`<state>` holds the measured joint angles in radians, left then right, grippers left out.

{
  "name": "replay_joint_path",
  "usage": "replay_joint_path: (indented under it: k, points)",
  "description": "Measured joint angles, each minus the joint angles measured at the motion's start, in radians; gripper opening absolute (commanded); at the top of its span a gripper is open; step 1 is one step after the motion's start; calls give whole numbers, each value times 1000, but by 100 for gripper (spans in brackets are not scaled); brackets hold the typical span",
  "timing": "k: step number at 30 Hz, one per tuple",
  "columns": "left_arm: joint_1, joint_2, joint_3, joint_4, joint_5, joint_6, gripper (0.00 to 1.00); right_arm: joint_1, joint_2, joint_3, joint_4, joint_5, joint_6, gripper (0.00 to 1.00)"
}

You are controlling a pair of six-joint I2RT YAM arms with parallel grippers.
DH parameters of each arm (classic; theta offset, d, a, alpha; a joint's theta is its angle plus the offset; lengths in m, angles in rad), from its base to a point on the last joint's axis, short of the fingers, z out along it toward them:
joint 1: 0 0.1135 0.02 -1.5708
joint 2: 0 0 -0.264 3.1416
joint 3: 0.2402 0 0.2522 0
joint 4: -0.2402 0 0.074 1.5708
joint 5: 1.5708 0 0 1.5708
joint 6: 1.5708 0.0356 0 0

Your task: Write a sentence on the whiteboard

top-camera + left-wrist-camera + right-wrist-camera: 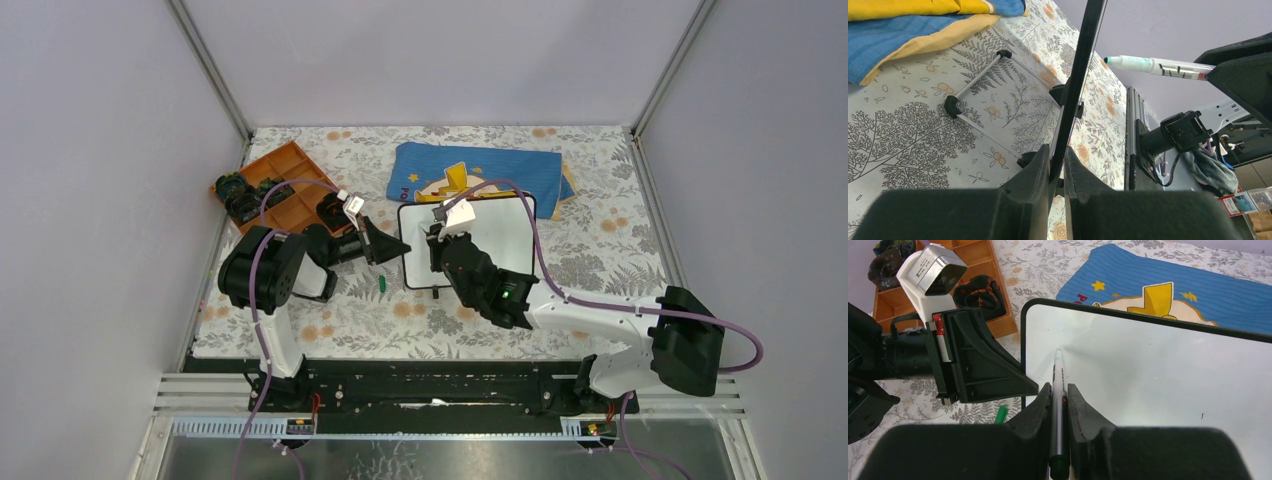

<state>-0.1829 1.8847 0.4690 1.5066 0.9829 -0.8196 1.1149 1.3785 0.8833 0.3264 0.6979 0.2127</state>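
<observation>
The whiteboard (500,245) stands tilted on the floral table, with its black frame and white face (1158,370) in the right wrist view. No sentence shows on it; the face has only a small dark mark toward its right. My left gripper (398,250) is shut on the board's left edge, which runs edge-on (1075,90) between its fingers (1057,152). My right gripper (1058,390) is shut on a grey marker (1057,370). The marker's green tip (1113,61) points at the upper left of the face, very near it. I cannot tell whether it touches.
A green marker cap (384,284) lies on the table left of the board. Behind the board lies a blue cloth (480,170) with a yellow figure. An orange tray (285,185) holding dark objects sits at the back left. The board's wire stand (978,100) rests on the table.
</observation>
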Motion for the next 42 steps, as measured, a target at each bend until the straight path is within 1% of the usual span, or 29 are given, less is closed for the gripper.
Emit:
replay_joint_path:
  k: [25, 42]
  points:
    - [0, 0, 0, 0, 0, 0, 5, -25, 14, -2, -4, -6, 52, 0]
    - [0, 0, 0, -2, -11, 1, 4, -25, -13, -50, -32, -7, 82, 0]
